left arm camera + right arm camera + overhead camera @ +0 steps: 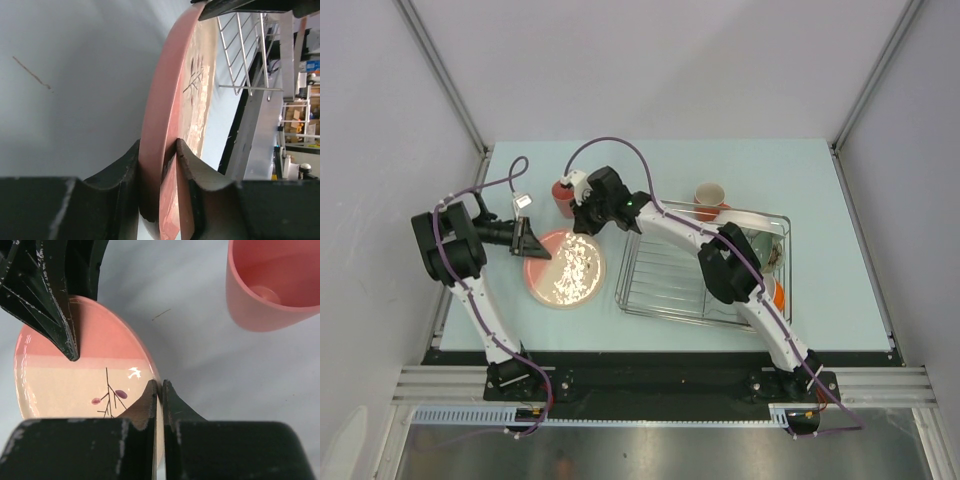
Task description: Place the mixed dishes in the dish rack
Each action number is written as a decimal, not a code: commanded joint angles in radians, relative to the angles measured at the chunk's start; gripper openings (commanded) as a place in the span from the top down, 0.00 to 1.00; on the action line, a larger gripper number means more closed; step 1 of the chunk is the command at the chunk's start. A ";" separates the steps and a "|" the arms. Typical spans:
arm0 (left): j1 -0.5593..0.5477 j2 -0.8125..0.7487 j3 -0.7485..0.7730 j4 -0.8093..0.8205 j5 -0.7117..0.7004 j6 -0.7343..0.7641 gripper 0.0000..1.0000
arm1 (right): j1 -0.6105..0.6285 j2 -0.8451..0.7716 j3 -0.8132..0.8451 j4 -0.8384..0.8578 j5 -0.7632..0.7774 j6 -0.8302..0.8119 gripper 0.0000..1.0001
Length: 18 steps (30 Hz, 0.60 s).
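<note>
Both left pincer [157,146] and right pincer [160,386] clamp leaf-patterned plate [568,272] beside tumbler [265,300].

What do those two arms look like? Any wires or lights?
The left arm and right arm have white links and bulky black joints, with a purple cable looping along each. A green light glows on the right one. The left claw and right claw are black, with scuffed edges.

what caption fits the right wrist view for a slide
Left and right jaws clamp the rim of the pink-and-cream leaf-patterned plate, pink tumbler standing alongside.
</note>
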<state>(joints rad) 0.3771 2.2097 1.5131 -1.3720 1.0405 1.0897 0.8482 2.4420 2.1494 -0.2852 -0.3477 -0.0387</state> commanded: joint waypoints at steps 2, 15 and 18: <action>-0.021 -0.065 -0.034 -0.093 -0.005 0.056 0.73 | -0.009 -0.057 0.098 0.161 0.038 0.002 1.00; -0.053 -0.358 -0.085 -0.093 -0.013 -0.025 1.00 | 0.003 -0.176 0.116 0.087 0.154 0.002 0.10; -0.096 -0.459 -0.054 -0.095 -0.013 -0.069 1.00 | 0.003 -0.234 0.107 0.071 0.210 -0.001 0.00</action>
<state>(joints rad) 0.3382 1.9240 1.4193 -1.3369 1.0012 1.0515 0.8528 2.3795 2.1979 -0.2726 -0.2432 -0.0334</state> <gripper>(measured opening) 0.273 0.975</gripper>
